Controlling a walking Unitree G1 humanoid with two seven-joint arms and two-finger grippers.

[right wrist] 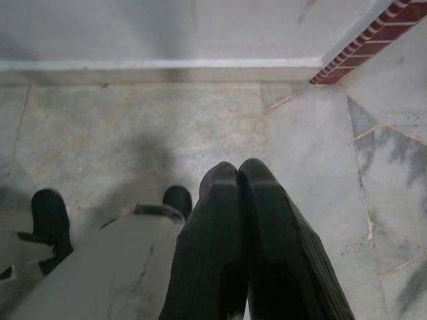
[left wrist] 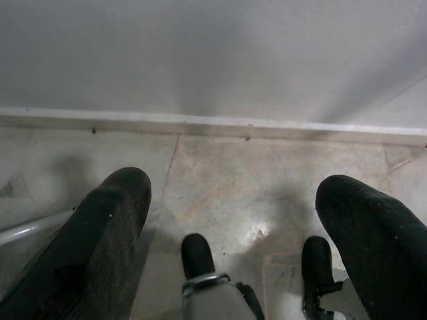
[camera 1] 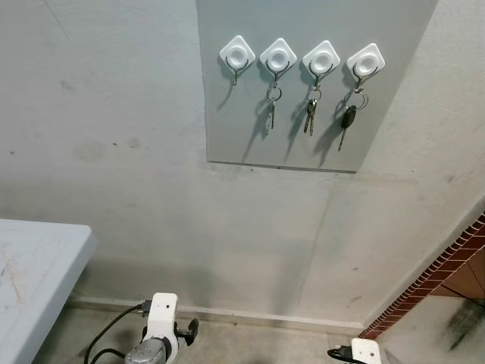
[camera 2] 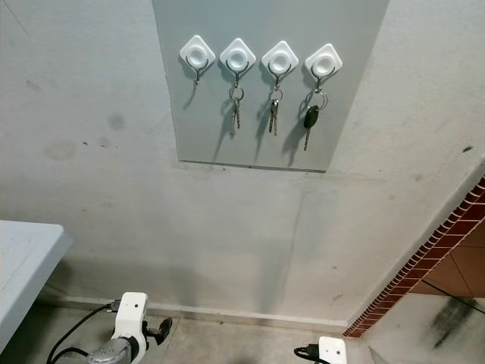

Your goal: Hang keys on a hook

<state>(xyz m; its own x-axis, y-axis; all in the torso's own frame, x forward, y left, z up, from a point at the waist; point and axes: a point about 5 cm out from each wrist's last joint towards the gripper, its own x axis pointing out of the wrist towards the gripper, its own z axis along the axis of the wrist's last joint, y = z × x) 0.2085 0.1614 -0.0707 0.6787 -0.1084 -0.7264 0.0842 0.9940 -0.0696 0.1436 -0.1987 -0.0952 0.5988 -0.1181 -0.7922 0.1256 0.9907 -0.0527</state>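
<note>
A grey board (camera 1: 227,114) on the wall carries a row of white hooks. The leftmost hook (camera 1: 237,54) is bare. The second hook (camera 1: 277,57) holds a small key set (camera 1: 271,110), the third hook (camera 1: 320,59) another key set (camera 1: 310,114), and the rightmost hook (camera 1: 365,61) a black-headed car key (camera 1: 347,121). My left arm (camera 1: 155,337) hangs well above the floor; its gripper (left wrist: 233,200) is open with nothing between the fingers. My right arm (camera 1: 364,352) hangs down too; its gripper (right wrist: 238,175) is shut on nothing, above the floor.
A grey table corner (camera 1: 45,265) juts in at the lower left. A red brick edge (camera 1: 432,273) runs diagonally at the lower right. A white baseboard (camera 1: 258,315) meets the marble floor (right wrist: 133,127). My own feet (left wrist: 197,253) stand below the grippers.
</note>
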